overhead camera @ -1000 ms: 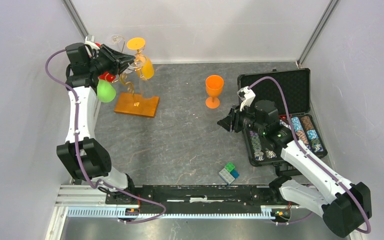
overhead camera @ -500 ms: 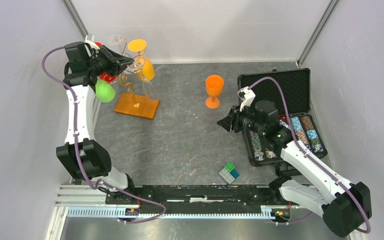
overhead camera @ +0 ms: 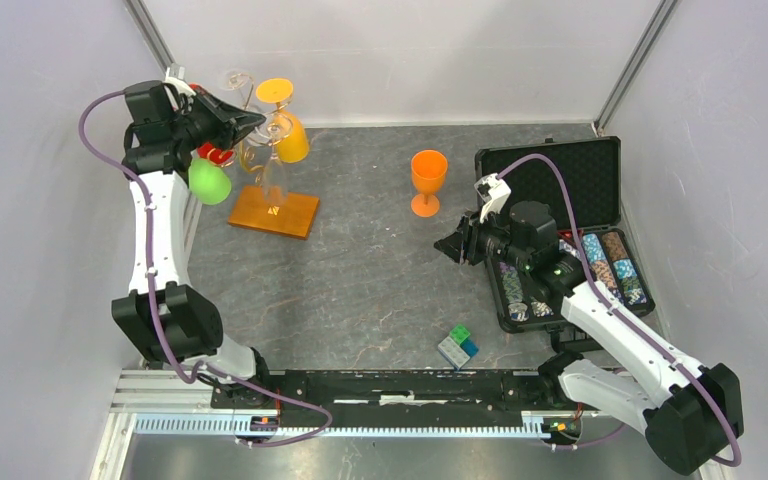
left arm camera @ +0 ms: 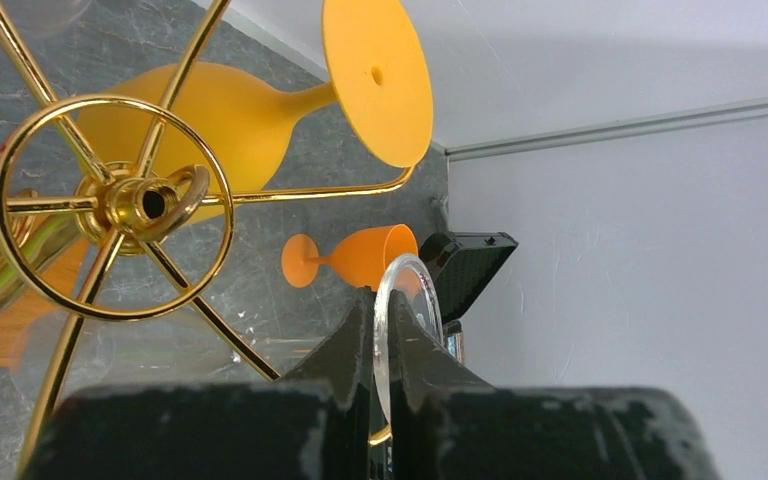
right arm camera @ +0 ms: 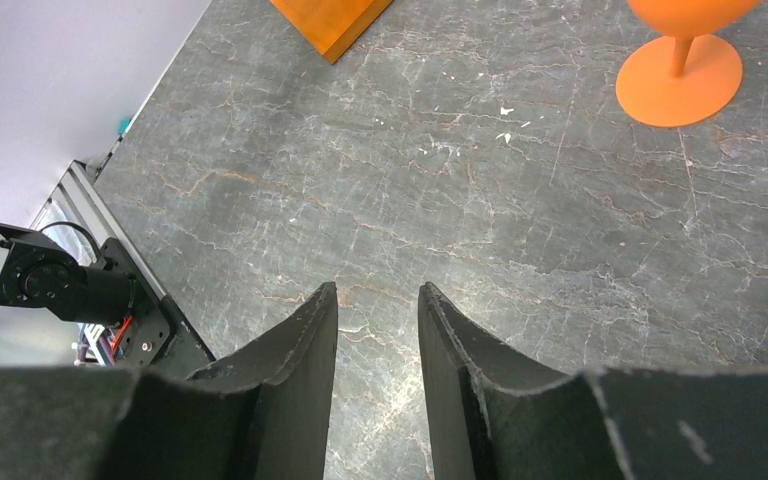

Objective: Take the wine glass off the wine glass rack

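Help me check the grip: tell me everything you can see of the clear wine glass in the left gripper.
The clear wine glass looks like transparent glass or plastic. In the left wrist view its round foot stands edge-on, pinched between the black fingers of the left gripper. From above it hangs foot-up on the wine glass rack, bowl down over the orange base. A gold arm still bears it.
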Controlling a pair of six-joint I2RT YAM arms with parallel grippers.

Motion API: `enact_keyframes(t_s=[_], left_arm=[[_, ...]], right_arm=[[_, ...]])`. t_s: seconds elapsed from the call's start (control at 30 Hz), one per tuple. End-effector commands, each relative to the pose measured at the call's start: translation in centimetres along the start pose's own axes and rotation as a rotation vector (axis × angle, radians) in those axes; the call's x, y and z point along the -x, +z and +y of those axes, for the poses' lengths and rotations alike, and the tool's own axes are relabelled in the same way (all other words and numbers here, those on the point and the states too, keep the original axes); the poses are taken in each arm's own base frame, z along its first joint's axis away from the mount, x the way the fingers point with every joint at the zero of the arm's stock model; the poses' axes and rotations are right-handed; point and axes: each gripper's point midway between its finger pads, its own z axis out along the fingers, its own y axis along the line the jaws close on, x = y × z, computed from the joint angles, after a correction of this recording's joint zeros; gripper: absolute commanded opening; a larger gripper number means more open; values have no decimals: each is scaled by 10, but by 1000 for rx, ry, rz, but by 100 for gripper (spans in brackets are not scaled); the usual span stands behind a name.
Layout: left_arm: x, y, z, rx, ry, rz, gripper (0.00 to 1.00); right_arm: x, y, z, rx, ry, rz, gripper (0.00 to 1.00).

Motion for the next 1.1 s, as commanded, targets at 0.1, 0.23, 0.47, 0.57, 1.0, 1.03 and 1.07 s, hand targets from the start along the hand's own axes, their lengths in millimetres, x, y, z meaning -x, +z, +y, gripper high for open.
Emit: enact_keyframes(t_s=[0.1,0.23,0.47,0.57,1.0,1.03,1.07], left_arm=[[7,-24,-59,-207,-31,-57,2],[5,-29,-70,-257,-57,-60,2],[-3,-39,-75,-273,-91,-68,2],[-7,-44,-74,-273,-100,-80,2],[17,-49,-44,-126,-126,-238,2],[20,-48,-42,-127,-138,-247,2],[23,-47,-41,-130,-152,-255,2]], right_arm=[[9,-1,4,14,-18,-39,40],[10,-2,4,15,-19,-42,40],[11,-2,5,17,-18,-46,40],[11,-2,5,19,-18,-47,40],[9,-5,5,20,-23,-48,40],[9,-5,5,19,-24,-49,40],[9,-5,5,18,-24,-50,40]])
